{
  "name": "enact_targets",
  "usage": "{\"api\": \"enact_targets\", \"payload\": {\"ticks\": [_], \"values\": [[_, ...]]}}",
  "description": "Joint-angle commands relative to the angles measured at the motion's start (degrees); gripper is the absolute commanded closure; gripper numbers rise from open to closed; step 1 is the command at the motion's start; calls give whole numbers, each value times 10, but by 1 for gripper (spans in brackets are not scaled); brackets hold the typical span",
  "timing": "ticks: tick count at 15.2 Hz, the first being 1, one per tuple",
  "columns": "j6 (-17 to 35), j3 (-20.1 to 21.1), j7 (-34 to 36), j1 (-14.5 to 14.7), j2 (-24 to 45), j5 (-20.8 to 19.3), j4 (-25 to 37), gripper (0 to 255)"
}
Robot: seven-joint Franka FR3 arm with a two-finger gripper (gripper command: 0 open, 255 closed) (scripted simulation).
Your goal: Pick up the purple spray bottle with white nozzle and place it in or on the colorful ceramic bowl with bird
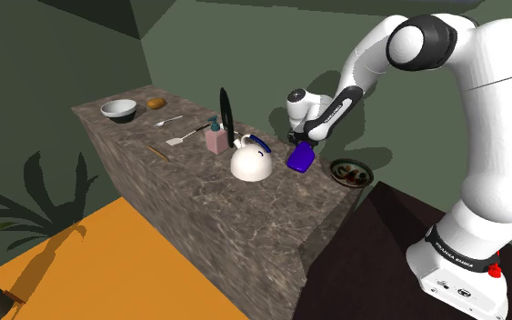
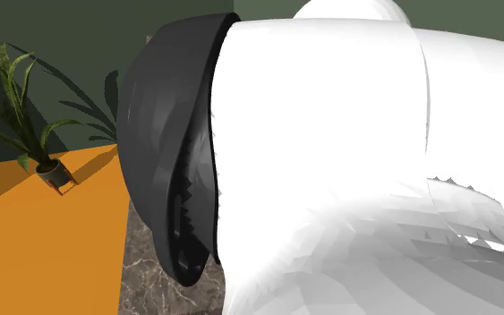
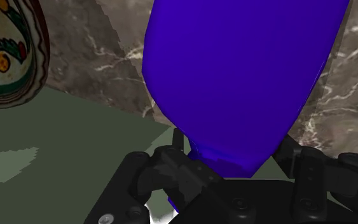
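The purple-blue spray bottle (image 1: 301, 158) hangs tilted from my gripper (image 1: 300, 139), close over the right end of the marble counter (image 1: 208, 195). In the wrist view the bottle's body (image 3: 241, 76) reaches away from the hand, and the gripper (image 3: 231, 164) is shut on its narrow neck end; the nozzle is hidden. The colourful bowl (image 1: 349, 172) with a painted bird sits at the counter's right end, a short way to the right of the bottle. Its patterned wall (image 3: 6, 51) is off to one side of the bottle.
A white kettle (image 1: 251, 162) stands just left of the bottle, with a pink soap dispenser (image 1: 215, 136) and a tall black object (image 1: 226, 114) behind it. Farther left are a spatula (image 1: 185, 136) and a white bowl (image 1: 118, 110). A potted plant (image 2: 39, 134) stands on the orange floor.
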Motion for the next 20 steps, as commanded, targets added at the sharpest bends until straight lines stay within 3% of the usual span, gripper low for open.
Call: {"api": "enact_targets", "payload": {"ticks": [1, 8, 20], "values": [[0, 0, 0, 0, 0, 0, 0, 255], [0, 0, 0, 0, 0, 0, 0, 255], [-43, 25, -51, -17, -77, 41, -26, 255]]}}
